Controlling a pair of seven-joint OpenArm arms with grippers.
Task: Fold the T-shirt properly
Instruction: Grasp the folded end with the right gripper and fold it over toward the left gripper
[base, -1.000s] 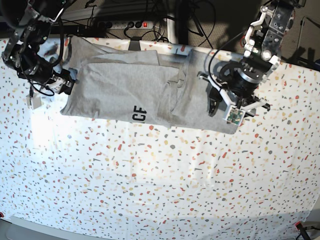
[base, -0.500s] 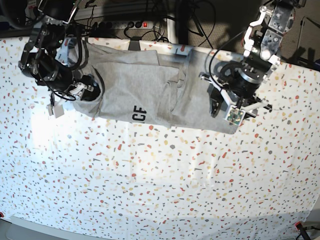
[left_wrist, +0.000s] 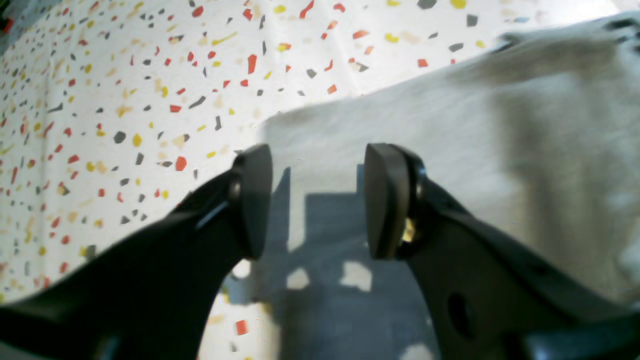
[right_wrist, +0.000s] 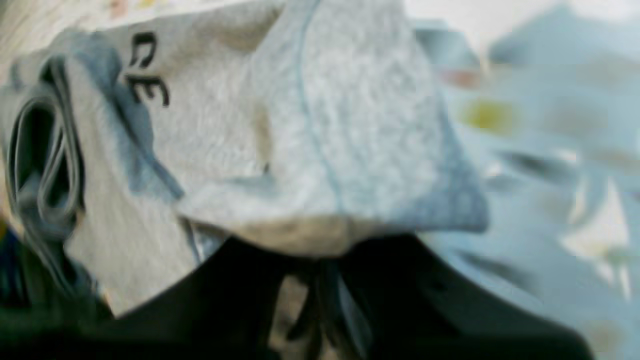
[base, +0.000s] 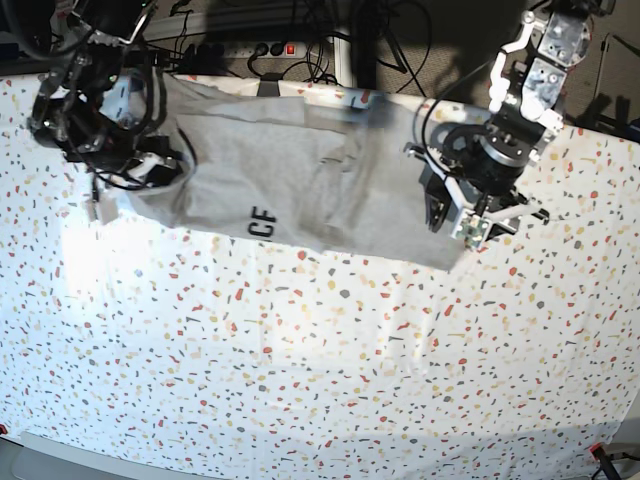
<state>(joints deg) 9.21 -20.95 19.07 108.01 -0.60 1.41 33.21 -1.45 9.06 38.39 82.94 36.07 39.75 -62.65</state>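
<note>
The heather-grey T-shirt (base: 300, 170) lies spread along the far side of the table, black letters "CF" (base: 262, 222) showing near its front hem. My right gripper (base: 168, 168) is at the shirt's left end, shut on a bunched fold of the T-shirt (right_wrist: 310, 150); in the right wrist view the cloth drapes over the gripper (right_wrist: 320, 265) and hides its fingertips. My left gripper (base: 450, 208) hovers over the shirt's right end. In the left wrist view it (left_wrist: 317, 200) stands open, with the T-shirt's (left_wrist: 450, 150) corner below the gap and nothing gripped.
A speckled terrazzo cloth (base: 300, 370) covers the whole table. Behind the far edge lie a power strip (base: 255, 47) and cables. The shirt's far edge reaches almost to the table's back edge.
My right gripper moved in over the shirt's left end and shut on the cloth. The left arm has barely moved and stays open.
</note>
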